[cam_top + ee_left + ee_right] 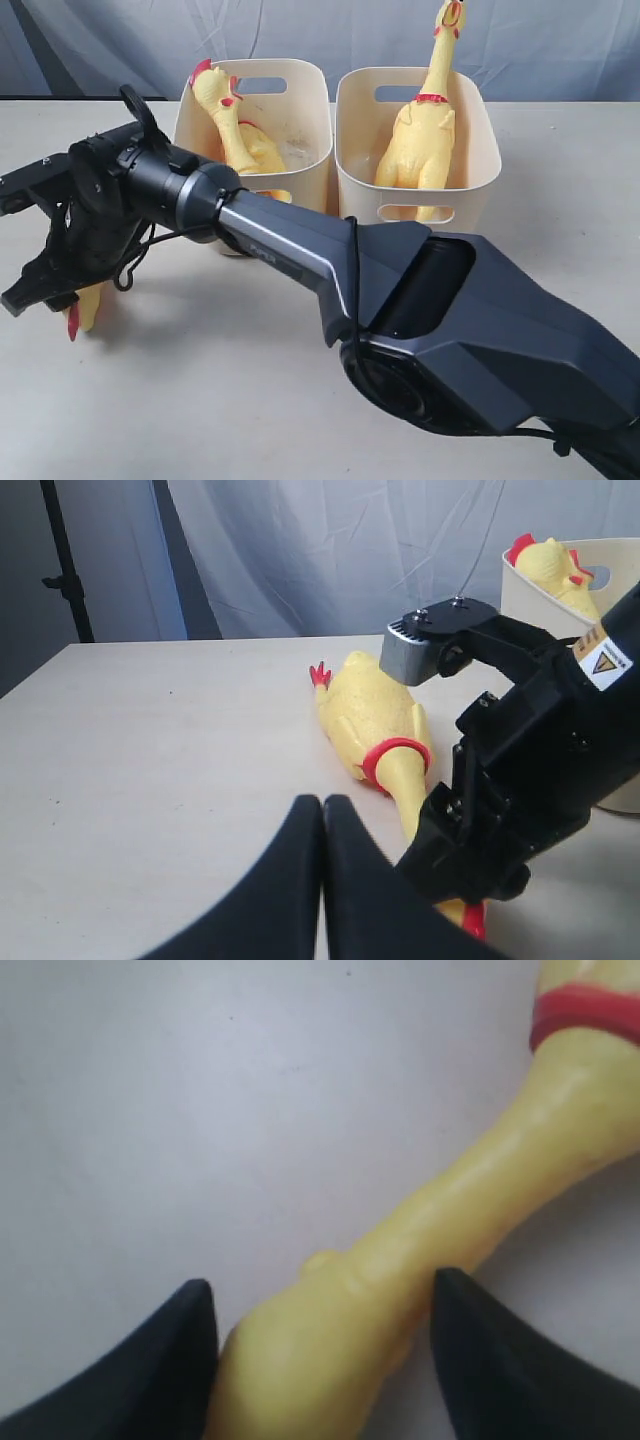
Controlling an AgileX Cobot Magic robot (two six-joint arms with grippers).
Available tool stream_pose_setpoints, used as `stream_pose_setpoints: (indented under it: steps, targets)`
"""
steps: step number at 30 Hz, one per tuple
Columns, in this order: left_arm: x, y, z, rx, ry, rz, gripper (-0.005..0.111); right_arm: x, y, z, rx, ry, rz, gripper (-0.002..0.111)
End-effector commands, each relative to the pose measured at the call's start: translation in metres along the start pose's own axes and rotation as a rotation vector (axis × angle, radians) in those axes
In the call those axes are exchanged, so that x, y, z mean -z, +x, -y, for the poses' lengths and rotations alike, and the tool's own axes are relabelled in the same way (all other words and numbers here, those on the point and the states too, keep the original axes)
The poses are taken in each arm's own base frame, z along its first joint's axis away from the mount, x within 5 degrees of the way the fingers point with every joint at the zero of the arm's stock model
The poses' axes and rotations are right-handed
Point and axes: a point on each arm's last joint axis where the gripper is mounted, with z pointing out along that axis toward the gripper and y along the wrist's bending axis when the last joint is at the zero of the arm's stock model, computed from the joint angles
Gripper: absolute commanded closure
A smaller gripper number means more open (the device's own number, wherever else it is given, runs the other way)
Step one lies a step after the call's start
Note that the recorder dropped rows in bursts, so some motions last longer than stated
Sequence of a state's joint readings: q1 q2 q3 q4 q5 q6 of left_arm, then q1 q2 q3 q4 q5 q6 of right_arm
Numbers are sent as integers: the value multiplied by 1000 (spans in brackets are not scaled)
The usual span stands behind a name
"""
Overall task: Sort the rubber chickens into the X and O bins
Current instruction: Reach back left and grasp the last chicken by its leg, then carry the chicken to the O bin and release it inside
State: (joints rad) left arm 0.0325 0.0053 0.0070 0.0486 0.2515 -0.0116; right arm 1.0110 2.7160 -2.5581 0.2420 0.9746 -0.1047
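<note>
A yellow rubber chicken [370,715] with a red neck ring lies on the table at the left [85,305]. My right gripper [320,1290] reaches across to it and stands open, one finger [190,1345] on each side of the chicken's neck [480,1180], close to it. In the exterior view that gripper [40,285] covers most of the chicken. My left gripper [323,805] is shut and empty, raised well above the table. Two cream bins stand at the back: the left bin [310,110] holds one chicken [235,130], the right bin [480,140] another [425,130]. No X or O mark shows.
My right arm [400,290] stretches across the table from the lower right to the left. A grey cloth backdrop hangs behind the bins. A dark stand [65,570] is at the table's far side in the left wrist view.
</note>
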Motion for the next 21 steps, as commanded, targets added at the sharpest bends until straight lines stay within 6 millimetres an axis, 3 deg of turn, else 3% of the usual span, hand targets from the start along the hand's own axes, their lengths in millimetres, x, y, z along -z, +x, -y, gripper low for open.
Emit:
stream_pose_setpoints:
  steps: [1, 2, 5, 7, 10, 15, 16, 17, 18, 21]
  targets:
    - [1, -4, 0, 11, 5, 25, 107, -19, 18, -16, 85, -8, -114, 97]
    - [1, -4, 0, 11, 5, 25, 107, -19, 19, -17, 102, -1, -125, 108]
    - [1, -4, 0, 11, 5, 25, 107, -15, 19, -17, 117, 13, -147, 107]
    - [1, -4, 0, 11, 5, 25, 107, -4, 12, -19, 123, 11, -132, 109]
    - [1, -4, 0, 11, 5, 25, 107, 30, -12, -28, 145, 11, -20, 109]
    - [1, -4, 0, 11, 5, 25, 107, 106, -53, -47, 222, 22, 213, 109]
    - [1, -4, 0, 11, 5, 25, 107, 140, -64, -48, 264, 66, 291, 109]
    - [1, -4, 0, 11, 5, 25, 107, 152, -68, -48, 281, 99, 313, 109]
    - [1, -4, 0, 11, 5, 25, 107, 181, -74, -49, 306, 160, 367, 109]
    - [1, -4, 0, 11, 5, 25, 107, 221, -79, -51, 323, 209, 430, 109]
